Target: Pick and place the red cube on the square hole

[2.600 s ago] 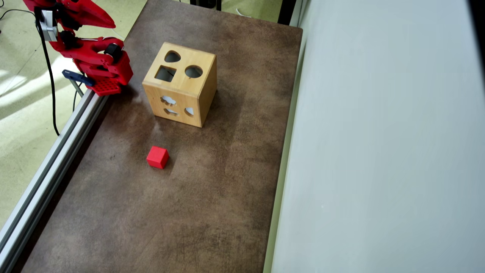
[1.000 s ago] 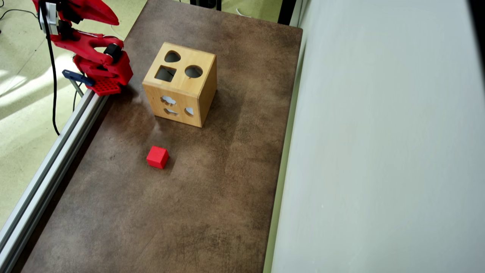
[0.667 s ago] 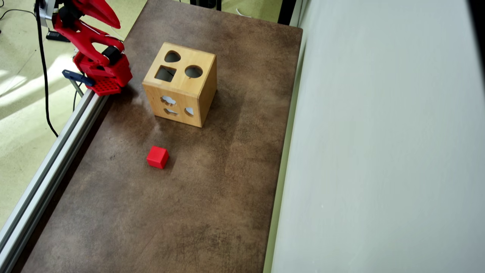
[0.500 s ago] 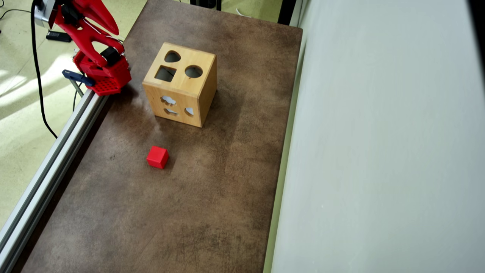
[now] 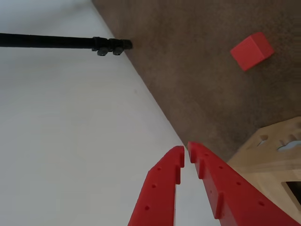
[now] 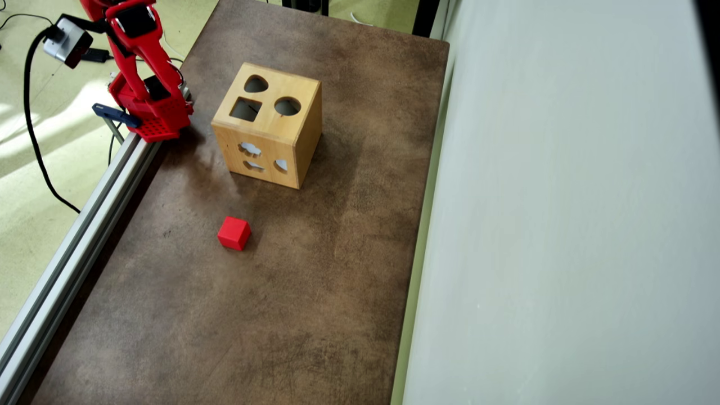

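I judged the job had not really begun: the pick-up was the step in hand, with nothing yet grasped. The brown counter (image 6: 315,270) filled most of the overhead view, a pale wall running along its right edge and a metal rail along its left. On it, toward the far end and nearer the left edge, stood the wooden box (image 6: 269,126), its top face carrying the square hole (image 6: 245,109) beside a round hole and below a heart-shaped one as that view showed them. The arm (image 6: 140,67) sat folded at the far left corner, clamped at the rail, reaching over none of the counter. In the wrist view the gripper (image 5: 186,155) pointed out toward the wall with its two red fingers (image 5: 162,188) nearly together, only a thin slit between the tips, and empty. The red cube (image 6: 234,232) lay alone on the bare counter, nearer the left edge than the right, well apart from the box on its near side and well apart from the gripper. The next move, as I read it, called for unfolding the arm past the box, spreading the fingers wider than the cube, and coming down square over it.
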Controlling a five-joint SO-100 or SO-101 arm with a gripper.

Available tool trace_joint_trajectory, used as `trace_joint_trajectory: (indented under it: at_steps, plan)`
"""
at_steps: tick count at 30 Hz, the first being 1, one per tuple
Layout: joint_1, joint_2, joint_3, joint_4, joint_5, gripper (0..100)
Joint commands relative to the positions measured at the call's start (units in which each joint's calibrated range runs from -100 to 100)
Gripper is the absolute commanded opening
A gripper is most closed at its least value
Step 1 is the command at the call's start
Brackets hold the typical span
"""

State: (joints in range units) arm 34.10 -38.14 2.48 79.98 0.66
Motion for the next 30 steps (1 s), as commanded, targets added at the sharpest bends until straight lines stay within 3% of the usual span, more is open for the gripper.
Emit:
trace_joint_trajectory:
  at_steps: [1,11,30]
  plan:
    - [0.7,4.8,-0.6,-1.2,0.4,3]
    - [0.6,18.3,-0.8,-1.2,0.4,4]
    - [0.7,19.2,-0.6,-0.2,0.4,4]
